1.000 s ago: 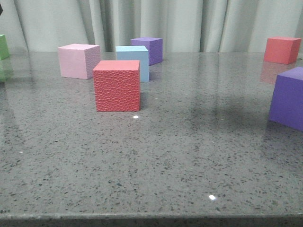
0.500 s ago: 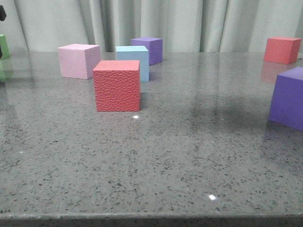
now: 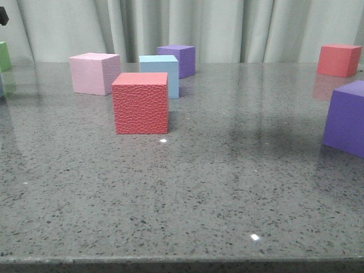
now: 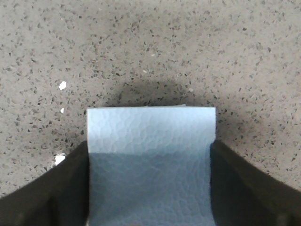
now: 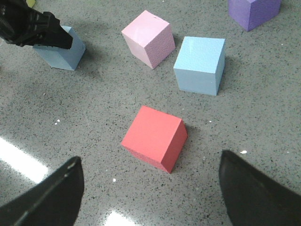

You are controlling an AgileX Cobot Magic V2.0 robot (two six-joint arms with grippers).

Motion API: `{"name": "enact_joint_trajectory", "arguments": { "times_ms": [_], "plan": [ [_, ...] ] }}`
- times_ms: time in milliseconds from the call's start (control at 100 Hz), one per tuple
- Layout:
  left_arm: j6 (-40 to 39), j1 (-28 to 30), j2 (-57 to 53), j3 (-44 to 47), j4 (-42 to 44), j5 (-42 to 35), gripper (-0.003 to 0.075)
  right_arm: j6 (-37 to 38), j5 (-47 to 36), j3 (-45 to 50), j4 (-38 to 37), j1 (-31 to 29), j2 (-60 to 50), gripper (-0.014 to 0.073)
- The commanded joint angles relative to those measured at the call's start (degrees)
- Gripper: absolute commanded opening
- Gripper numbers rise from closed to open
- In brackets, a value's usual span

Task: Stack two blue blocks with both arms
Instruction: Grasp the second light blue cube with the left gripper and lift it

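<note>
My left gripper [image 4: 150,155] is shut on one light blue block [image 4: 150,136], with a dark finger pressed against each side of it, low over the grey table. The right wrist view shows that gripper [image 5: 44,35] on its blue block [image 5: 68,54] at the far left. The second blue block [image 5: 200,65] stands free beside the pink cube [image 5: 149,38]. In the front view this block [image 3: 165,67] is half hidden behind the red cube [image 3: 140,102]. My right gripper [image 5: 153,197] is open and empty, high above the red cube [image 5: 154,139].
A purple cube [image 3: 179,58] stands behind the blue block. Another purple cube [image 3: 346,116] is at the right edge and a second red cube [image 3: 339,59] at the far right. A green cube [image 3: 4,56] sits at the left edge, with a black arm part [image 3: 3,16] above it.
A black part of the left arm has come a little further into the front view's top-left corner. The cubes on the table have not moved.
</note>
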Motion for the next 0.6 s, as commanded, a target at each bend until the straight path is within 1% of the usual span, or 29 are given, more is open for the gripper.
{"name": "enact_joint_trajectory", "arguments": {
  "times_ms": [0, 50, 130, 300, 400, 590],
  "plan": [
    [-0.20, 0.18, -2.53, -1.99, -0.73, -1.52, 0.0227, -0.72, -3.80, -1.32, -0.16, -0.09, -1.93, 0.0589],
    [-0.20, 0.18, -2.53, -2.23, -0.73, -1.02, 0.0197, -0.72, -4.06, -1.32, -0.16, -0.09, -1.93, 0.0589],
    [-0.07, 0.18, -2.53, -3.55, -0.73, 0.21, 0.0168, -0.72, -4.81, -1.32, -0.21, -0.09, -1.93, 0.0589],
    [-0.07, -0.91, -2.53, -10.40, -0.73, 5.54, 0.0160, -0.72, -5.45, -1.32, -0.21, -0.09, -1.93, 0.0589],
    [-0.07, -2.89, -2.53, -14.64, -0.73, 8.31, 0.0160, -0.72, -5.58, -1.32, -0.38, -0.09, -1.93, 0.0589],
    [-1.00, -9.22, -2.53, -20.78, -1.74, 8.40, 0.0160, -0.72, -5.88, -1.32, -1.24, -0.09, -1.93, 0.0589]
  ]
}}
